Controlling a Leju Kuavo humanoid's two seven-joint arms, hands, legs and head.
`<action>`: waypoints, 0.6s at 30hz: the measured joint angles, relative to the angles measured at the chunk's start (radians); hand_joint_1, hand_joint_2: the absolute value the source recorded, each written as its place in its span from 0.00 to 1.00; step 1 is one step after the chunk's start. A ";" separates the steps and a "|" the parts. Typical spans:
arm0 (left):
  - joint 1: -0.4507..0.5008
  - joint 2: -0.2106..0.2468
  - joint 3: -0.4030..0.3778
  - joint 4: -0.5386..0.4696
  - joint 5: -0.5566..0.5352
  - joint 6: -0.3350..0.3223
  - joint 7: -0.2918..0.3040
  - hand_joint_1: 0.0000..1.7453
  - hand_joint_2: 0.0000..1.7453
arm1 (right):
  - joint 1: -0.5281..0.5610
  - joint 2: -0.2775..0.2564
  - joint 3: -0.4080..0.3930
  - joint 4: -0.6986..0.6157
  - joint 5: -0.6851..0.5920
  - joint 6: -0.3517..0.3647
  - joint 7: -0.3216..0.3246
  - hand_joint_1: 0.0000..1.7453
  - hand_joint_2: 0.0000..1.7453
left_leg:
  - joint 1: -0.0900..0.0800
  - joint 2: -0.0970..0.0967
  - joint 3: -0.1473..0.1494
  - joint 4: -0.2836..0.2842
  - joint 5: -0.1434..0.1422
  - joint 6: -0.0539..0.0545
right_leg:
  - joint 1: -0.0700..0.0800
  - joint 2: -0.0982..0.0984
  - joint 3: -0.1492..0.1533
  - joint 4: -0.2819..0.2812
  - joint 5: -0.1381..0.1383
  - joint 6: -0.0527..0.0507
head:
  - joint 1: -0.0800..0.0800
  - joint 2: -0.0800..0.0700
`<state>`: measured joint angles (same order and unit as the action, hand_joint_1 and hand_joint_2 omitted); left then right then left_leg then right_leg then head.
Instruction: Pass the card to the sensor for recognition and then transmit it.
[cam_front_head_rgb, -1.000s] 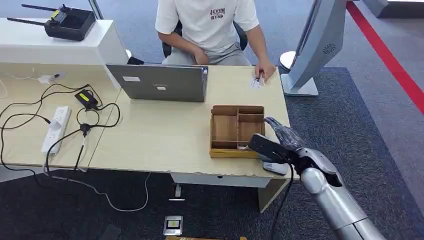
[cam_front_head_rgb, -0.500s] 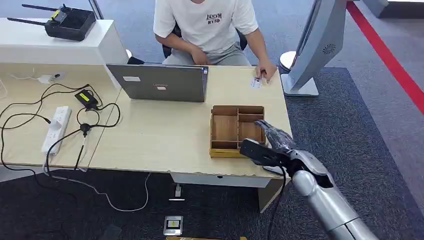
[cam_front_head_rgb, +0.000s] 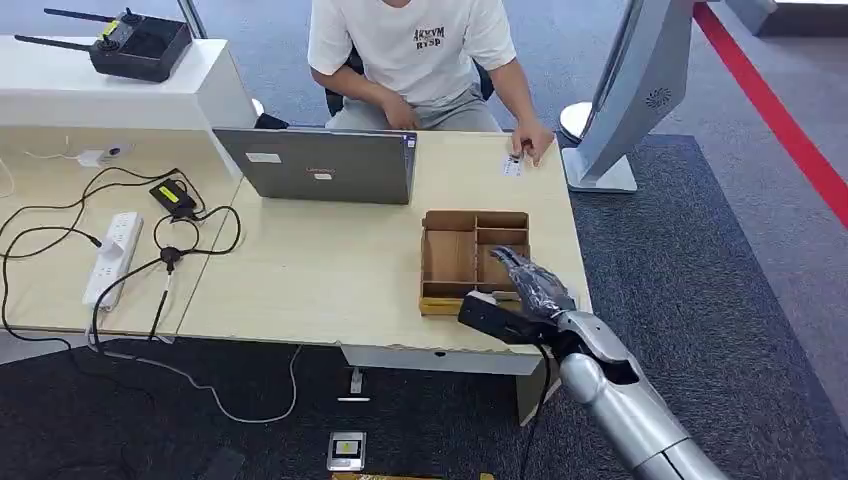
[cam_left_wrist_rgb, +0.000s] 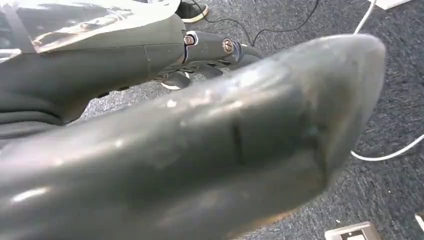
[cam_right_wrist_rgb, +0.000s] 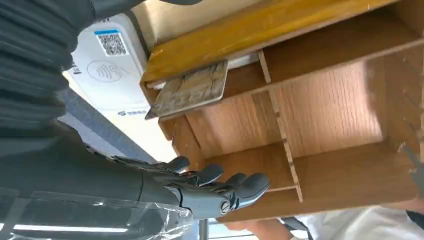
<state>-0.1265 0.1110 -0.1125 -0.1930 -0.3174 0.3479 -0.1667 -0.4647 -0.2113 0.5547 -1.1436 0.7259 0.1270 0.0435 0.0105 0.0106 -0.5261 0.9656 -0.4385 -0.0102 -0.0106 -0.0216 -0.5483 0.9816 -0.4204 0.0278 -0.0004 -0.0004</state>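
A wooden divided tray (cam_front_head_rgb: 450, 262) sits near the table's front right. In the right wrist view a tan patterned card (cam_right_wrist_rgb: 188, 89) leans tilted in a tray (cam_right_wrist_rgb: 320, 115) compartment against the front wall. The white card sensor (cam_right_wrist_rgb: 102, 70) with a QR code lies just outside that wall. My right hand (cam_front_head_rgb: 522, 288) hovers over the tray's front right corner with its fingers (cam_right_wrist_rgb: 215, 187) spread and nothing in them. In the left wrist view my left hand (cam_left_wrist_rgb: 200, 145) is a large grey blur above the carpet, and its grip is unclear.
A person sits behind the table, one hand (cam_front_head_rgb: 530, 143) resting on a small white card (cam_front_head_rgb: 512, 166) at the far edge. A grey laptop (cam_front_head_rgb: 320, 165) stands left of the tray. Cables and a power strip (cam_front_head_rgb: 112, 255) lie at the left. A grey stand (cam_front_head_rgb: 625, 90) rises at the right.
My right hand has moved left from beside the tray, above the sensor, to over the tray's front right corner. The person shifted slightly.
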 joint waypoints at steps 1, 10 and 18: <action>0.000 0.000 0.000 0.000 0.000 0.000 0.000 0.00 0.00 | 0.000 0.001 0.004 0.003 0.000 0.000 -0.001 0.00 1.00 | 0.000 0.000 0.000 0.000 0.000 0.000 | 0.000 0.000 0.000 0.000 0.000 0.000 | 0.000 0.000; 0.003 0.002 0.000 0.000 0.008 0.002 -0.003 0.00 0.00 | -0.002 0.004 0.026 0.014 0.003 0.000 -0.008 0.00 1.00 | 0.000 0.000 0.000 0.000 0.000 0.000 | 0.000 0.000 0.000 0.000 0.000 0.000 | 0.000 0.000; 0.004 0.002 0.000 0.000 0.011 0.002 -0.004 0.00 0.00 | -0.010 0.004 0.034 0.017 0.003 0.000 -0.010 0.00 1.00 | 0.000 0.000 0.000 0.000 0.000 0.000 | 0.000 0.000 0.000 0.000 0.000 0.000 | 0.000 0.000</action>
<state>-0.1225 0.1129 -0.1125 -0.1930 -0.3067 0.3502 -0.1705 -0.4747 -0.2075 0.5890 -1.1269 0.7290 0.1270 0.0332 0.0105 0.0106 -0.5260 0.9657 -0.4385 -0.0102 -0.0107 -0.0216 -0.5483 0.9815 -0.4204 0.0278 -0.0004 -0.0004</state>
